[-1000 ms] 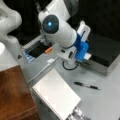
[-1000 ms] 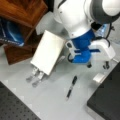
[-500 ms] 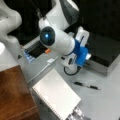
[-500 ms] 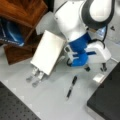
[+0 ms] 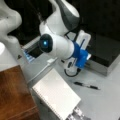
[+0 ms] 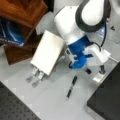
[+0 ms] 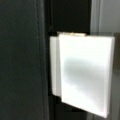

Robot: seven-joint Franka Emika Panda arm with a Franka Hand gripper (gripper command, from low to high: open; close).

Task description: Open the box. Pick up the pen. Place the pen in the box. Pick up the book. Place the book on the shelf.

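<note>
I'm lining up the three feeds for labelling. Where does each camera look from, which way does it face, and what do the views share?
A front view: high, looking down over the shelf corner, book, pen and closed box; the arm fills the middle.
A front view: high, from roughly the opposite side, with the shelf at the top left; arm and gripper by the box.
Wrist view: close against the box's white latch; no fingers visible.
Shared: both front views show book, pen, box, shelf.

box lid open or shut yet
Shut: the box's black lid lies flat on its grey sides. The pen lies on the table beside it.
</note>
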